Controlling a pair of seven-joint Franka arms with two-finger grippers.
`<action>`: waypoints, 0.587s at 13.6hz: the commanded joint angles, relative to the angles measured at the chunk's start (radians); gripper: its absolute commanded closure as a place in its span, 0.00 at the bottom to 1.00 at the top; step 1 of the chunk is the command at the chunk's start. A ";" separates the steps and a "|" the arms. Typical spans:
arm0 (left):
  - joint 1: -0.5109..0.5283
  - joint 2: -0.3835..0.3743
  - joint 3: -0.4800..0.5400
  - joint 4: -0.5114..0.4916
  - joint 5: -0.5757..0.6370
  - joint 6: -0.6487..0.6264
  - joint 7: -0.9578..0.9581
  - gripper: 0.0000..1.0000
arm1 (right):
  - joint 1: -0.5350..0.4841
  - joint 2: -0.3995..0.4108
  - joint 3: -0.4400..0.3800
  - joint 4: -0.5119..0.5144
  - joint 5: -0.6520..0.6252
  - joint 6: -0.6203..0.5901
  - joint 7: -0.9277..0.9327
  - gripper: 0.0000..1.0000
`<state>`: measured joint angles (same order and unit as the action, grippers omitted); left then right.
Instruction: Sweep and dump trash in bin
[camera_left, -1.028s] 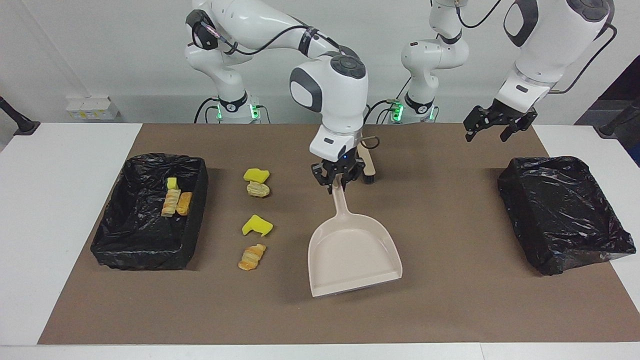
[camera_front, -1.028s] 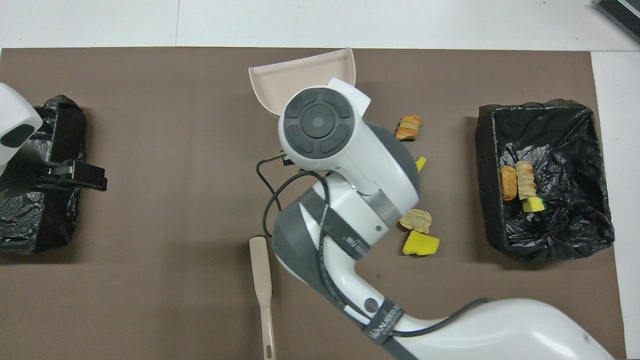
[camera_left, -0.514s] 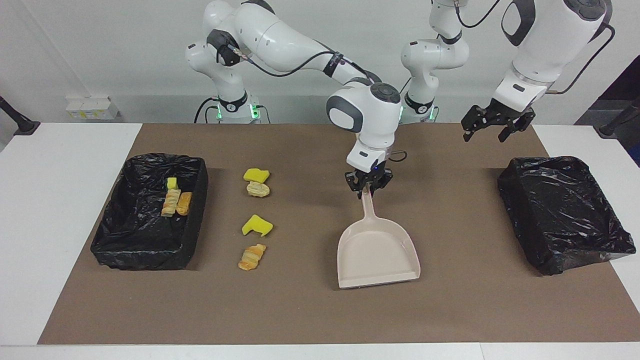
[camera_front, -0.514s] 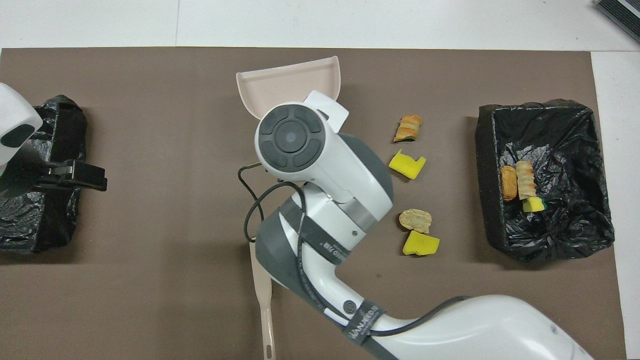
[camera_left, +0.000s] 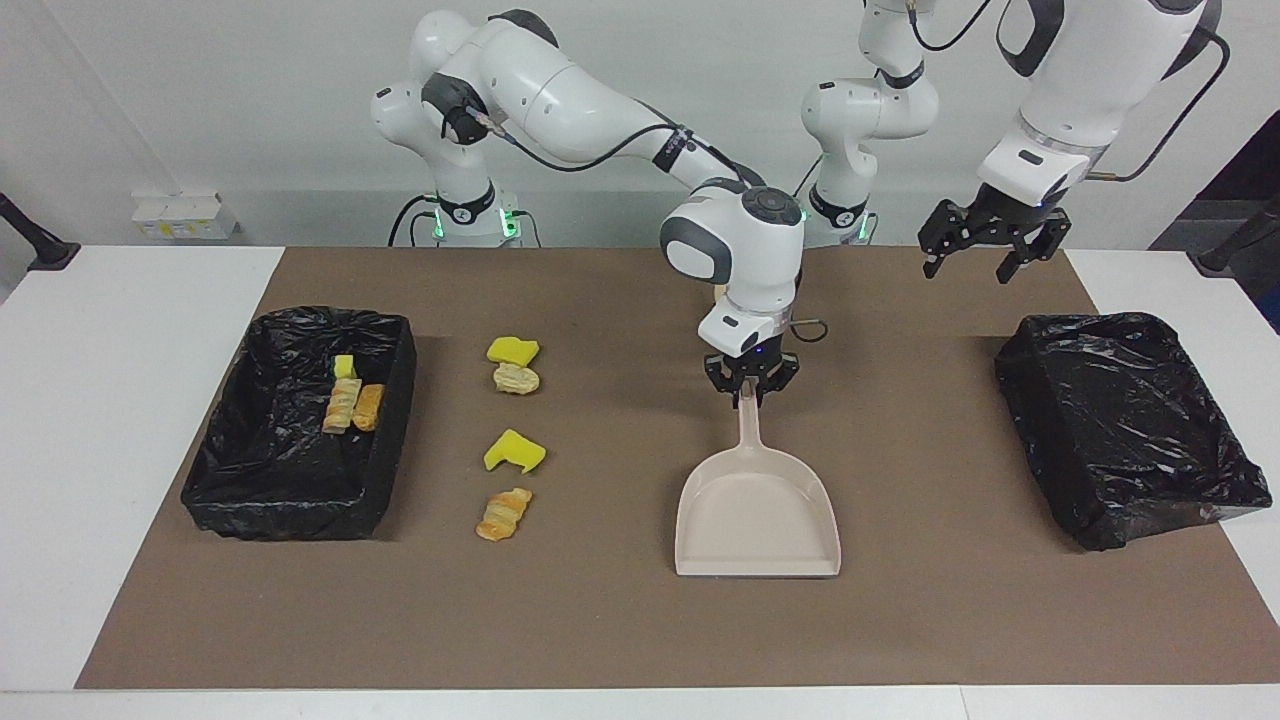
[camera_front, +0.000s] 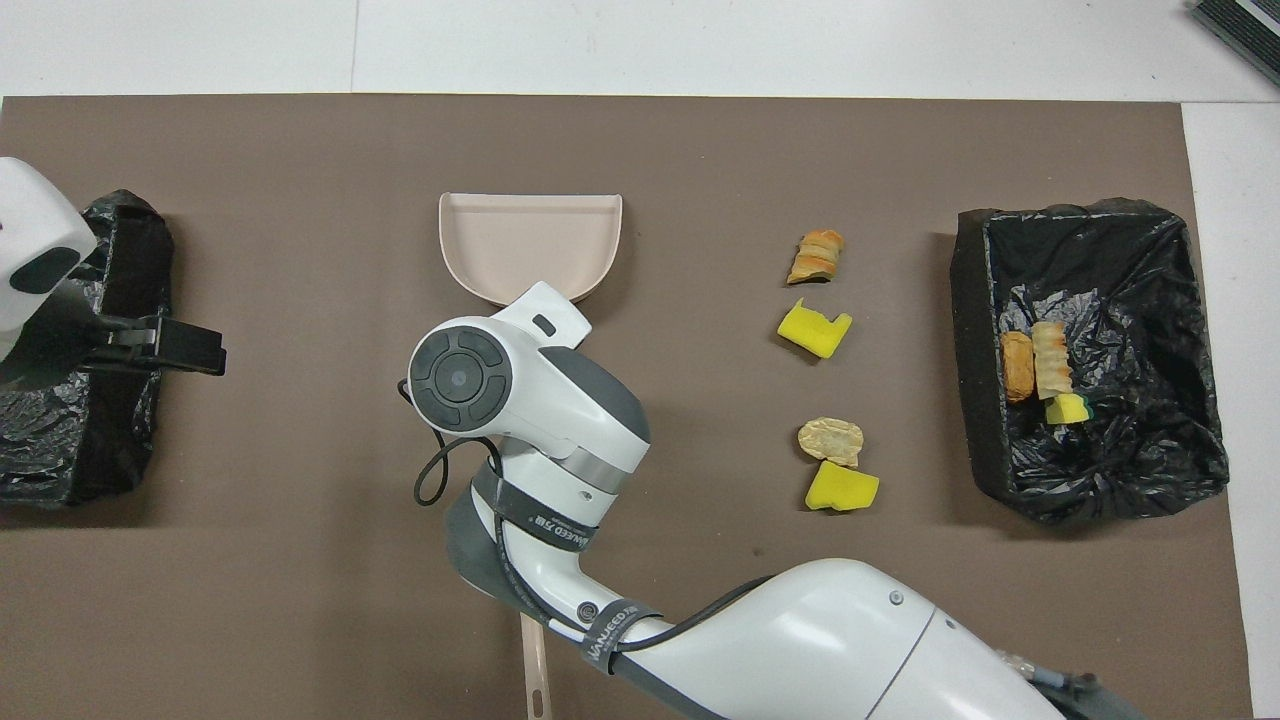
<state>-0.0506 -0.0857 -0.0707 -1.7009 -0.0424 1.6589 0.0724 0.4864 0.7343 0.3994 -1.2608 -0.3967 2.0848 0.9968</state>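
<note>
The right gripper (camera_left: 750, 385) sits just above the middle of the facing view, its fingers clenched on the upper end of the beige dustpan (camera_left: 756, 520) handle. The pan lies flat on the brown mat (camera_left: 600, 620), handle toward the robots and open mouth toward the lower edge of that view. In the overhead view the right arm's wrist covers the handle, so only the pan's scoop (camera_front: 530, 245) shows, above the centre of the frame.

The left gripper (camera_left: 982, 245) hangs in the air at the upper right of the facing view, jaws spread wide and holding nothing. It is up over the mat's edge by the empty black-lined bin (camera_left: 1130, 425); in the overhead view it overlaps that bin at the left edge, though how high it stands there is hard to judge.

The trash is split in two groups. Four scraps lie loose on the mat left of centre in the facing view — a yellow sponge piece (camera_left: 512, 350) touching a tan bread lump (camera_left: 517, 379), then below them a second yellow piece (camera_left: 514, 452) and an orange-tan bread lump (camera_left: 503, 514). They lie well apart from the dustpan. Three more scraps (camera_left: 352, 400) rest inside the other black-lined bin (camera_left: 240, 500) at the left of the facing view — two bread lumps side by side and a small yellow piece.

A pale brush handle (camera_front: 535, 665) pokes out from under the right arm at the bottom of the overhead view.
</note>
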 joint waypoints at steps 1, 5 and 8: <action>-0.008 0.006 0.020 0.003 0.019 0.012 0.139 0.00 | -0.017 -0.010 0.006 -0.017 0.039 0.026 0.052 0.55; -0.005 0.036 0.020 0.004 0.016 0.024 0.142 0.00 | -0.061 -0.065 0.009 -0.019 0.064 -0.005 0.059 0.17; -0.005 0.090 0.020 0.004 0.019 0.086 0.148 0.00 | -0.153 -0.180 0.010 -0.058 0.139 -0.035 0.051 0.02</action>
<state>-0.0489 -0.0390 -0.0561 -1.7033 -0.0420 1.6935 0.2036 0.4048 0.6566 0.3986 -1.2565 -0.3111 2.0743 1.0379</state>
